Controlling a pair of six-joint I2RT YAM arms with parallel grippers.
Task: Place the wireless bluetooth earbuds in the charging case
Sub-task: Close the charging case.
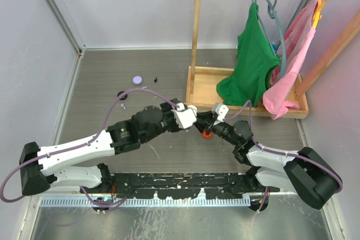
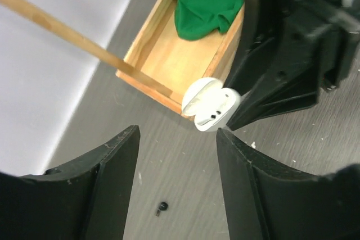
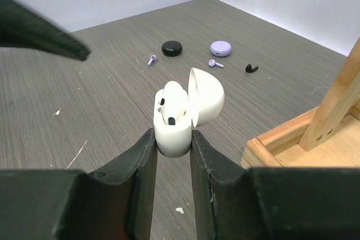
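My right gripper (image 3: 172, 139) is shut on the base of a white charging case (image 3: 174, 125) and holds it above the table. Its lid (image 3: 207, 96) is open. White earbuds (image 3: 169, 102) sit in its wells. My left gripper (image 2: 177, 139) is open and empty, just short of the case (image 2: 211, 105); one finger (image 3: 45, 32) shows at the upper left of the right wrist view. Two lilac earbuds (image 3: 152, 59) (image 3: 214, 63) and a black earbud (image 3: 251, 68) lie loose on the table. The black earbud (image 2: 162, 207) also shows in the left wrist view. No red earbud shows.
A black disc (image 3: 171, 48) and a lilac disc (image 3: 220, 48) lie on the far table. A wooden tray (image 1: 205, 74) with a clothes rail, a green garment (image 1: 250, 60) and a pink garment (image 1: 292, 54) stands at the right. Something red-orange (image 1: 206, 134) shows on my right wrist.
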